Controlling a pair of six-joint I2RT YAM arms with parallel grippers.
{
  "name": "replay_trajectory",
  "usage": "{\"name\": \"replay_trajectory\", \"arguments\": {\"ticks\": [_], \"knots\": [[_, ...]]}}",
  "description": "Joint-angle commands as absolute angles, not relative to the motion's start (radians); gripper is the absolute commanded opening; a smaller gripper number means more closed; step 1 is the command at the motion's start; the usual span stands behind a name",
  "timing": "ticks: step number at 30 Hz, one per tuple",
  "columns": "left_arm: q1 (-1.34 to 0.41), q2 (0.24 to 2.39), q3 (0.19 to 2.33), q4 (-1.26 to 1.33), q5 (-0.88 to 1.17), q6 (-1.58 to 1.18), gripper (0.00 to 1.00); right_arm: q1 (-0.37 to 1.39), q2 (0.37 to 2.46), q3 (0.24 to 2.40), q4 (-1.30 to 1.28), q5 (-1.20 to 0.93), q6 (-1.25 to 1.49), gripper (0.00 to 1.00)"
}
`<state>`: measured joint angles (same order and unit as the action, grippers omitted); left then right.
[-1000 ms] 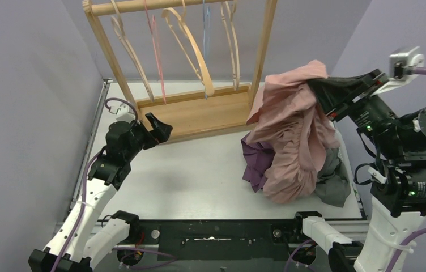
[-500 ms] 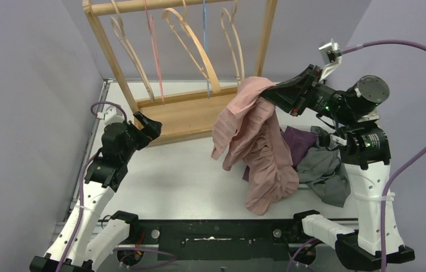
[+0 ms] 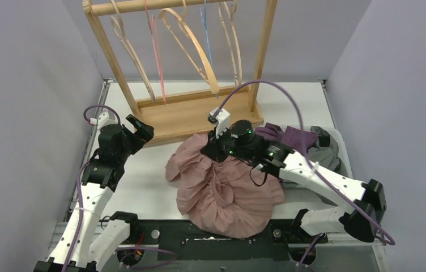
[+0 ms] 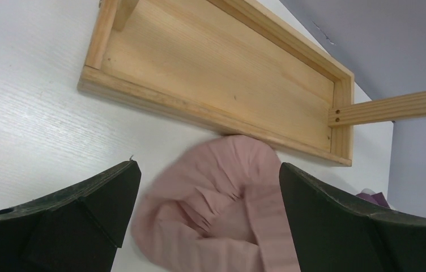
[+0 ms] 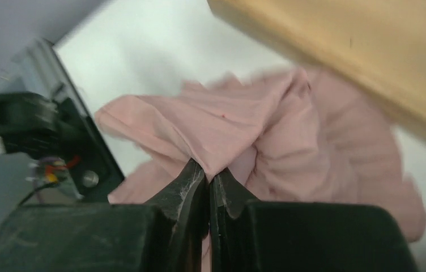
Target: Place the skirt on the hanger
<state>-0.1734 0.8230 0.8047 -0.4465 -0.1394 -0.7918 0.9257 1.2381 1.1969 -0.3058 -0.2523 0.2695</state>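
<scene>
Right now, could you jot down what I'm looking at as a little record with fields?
Garment to hang: pink skirt lying spread on the table, in front of the wooden rack
Right end effector: shut, pinching a fold of the pink skirt
Left end effector: open, holding nothing, beside the rack's left corner
Hangers: hanging from the rack's top rail, none carrying the skirt
Other clothes: purple garment and grey garment heaped at the right

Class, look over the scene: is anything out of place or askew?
The pink skirt lies crumpled on the table, its near hem spilling over the front edge; the right pincer pinches one fold.
</scene>
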Motion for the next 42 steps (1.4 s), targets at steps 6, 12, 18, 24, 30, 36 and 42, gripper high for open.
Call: {"name": "replay_trajectory", "arguments": {"ticks": [6, 12, 18, 24, 30, 36, 42], "knots": [[-0.155, 0.783, 0.816, -0.532, -0.125, -0.765, 0.97, 1.006, 1.359, 0.979, 0.022, -0.06, 0.474, 0.41], [-0.179, 0.791, 0.828, -0.48, 0.147, -0.668, 0.94, 1.026, 1.269, 0.964, -0.039, 0.045, 0.531, 0.82], [-0.243, 0.837, 0.815, -0.405, 0.441, -0.667, 0.76, 1.028, 1.148, 0.89, -0.203, 0.211, 0.669, 0.76], [-0.376, 0.916, 0.773, -0.224, 0.661, -0.804, 0.61, 1.052, 1.126, 0.793, -0.283, 0.133, 0.774, 0.51], [-0.626, 1.049, 0.829, -0.281, 0.421, -0.824, 0.53, 1.079, 1.104, 0.712, -0.269, 0.109, 0.835, 0.36], [-0.68, 1.179, 0.866, -0.38, 0.154, -0.816, 0.5, 1.083, 1.114, 0.669, -0.228, 0.09, 0.846, 0.32], [-0.681, 1.254, 0.867, -0.315, 0.126, -0.831, 0.56, 1.082, 1.121, 0.64, -0.195, 0.06, 0.843, 0.36]]}}
